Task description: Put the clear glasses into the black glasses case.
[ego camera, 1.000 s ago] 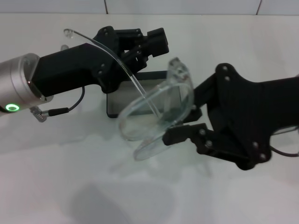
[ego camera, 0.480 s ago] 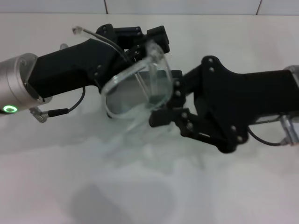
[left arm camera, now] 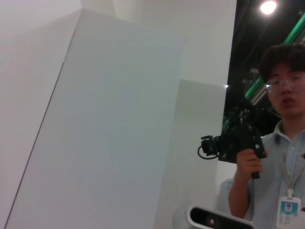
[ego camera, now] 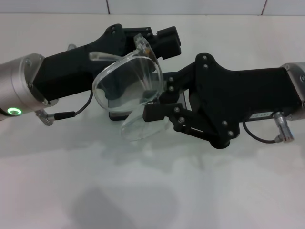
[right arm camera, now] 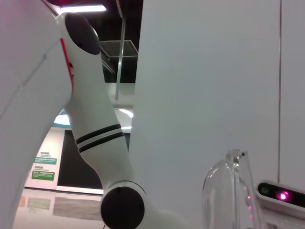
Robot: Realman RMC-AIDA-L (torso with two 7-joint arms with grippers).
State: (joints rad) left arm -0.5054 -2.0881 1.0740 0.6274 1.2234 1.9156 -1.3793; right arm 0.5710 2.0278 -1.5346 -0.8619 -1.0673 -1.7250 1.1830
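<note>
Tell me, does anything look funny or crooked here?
Yes. The clear glasses are tipped at a slant in the air above the black glasses case, not lying flat inside it. The right hand grips them, and the left hand reaches in beside them.

Head view looks down from above, close to the white table (ego camera: 152, 191), left wrist view faces up and out at walls, right wrist view faces up, sharing the clear glasses (ego camera: 128, 90) (right arm camera: 228, 191) with head view
</note>
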